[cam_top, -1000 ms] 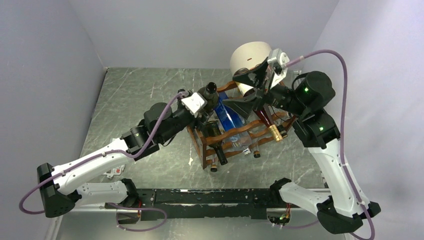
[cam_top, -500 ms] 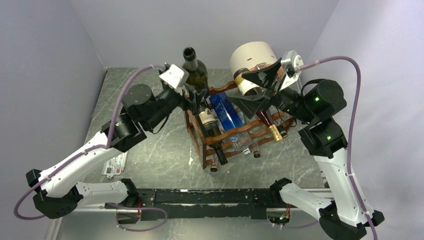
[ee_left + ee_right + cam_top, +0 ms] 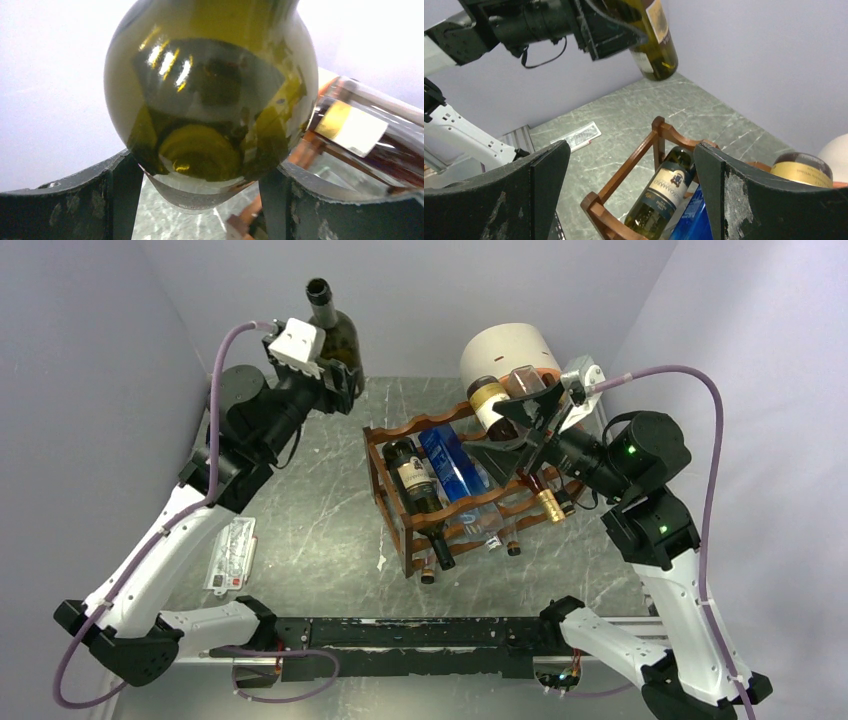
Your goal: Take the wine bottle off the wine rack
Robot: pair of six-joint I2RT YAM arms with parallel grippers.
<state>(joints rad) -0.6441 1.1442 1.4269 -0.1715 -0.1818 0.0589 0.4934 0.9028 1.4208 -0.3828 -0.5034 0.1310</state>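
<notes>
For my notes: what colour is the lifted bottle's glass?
Olive green; the wine bottle shows best in the left wrist view.

- A dark grey-green, stone-patterned table (image 3: 300, 470) with thin white veins spreads across the middle of the top view, and its surface has a dull sheen.
- A plain, pale lavender-grey back wall (image 3: 420, 300) rises from the table's far edge.
- A matching left side wall (image 3: 80, 390) and right side wall (image 3: 770, 340) close the table in, meeting the back wall at the corners.
- A black metal rail (image 3: 420, 632) runs along the table's near edge.
- The light is soft and even, casting only faint shadows.
</notes>
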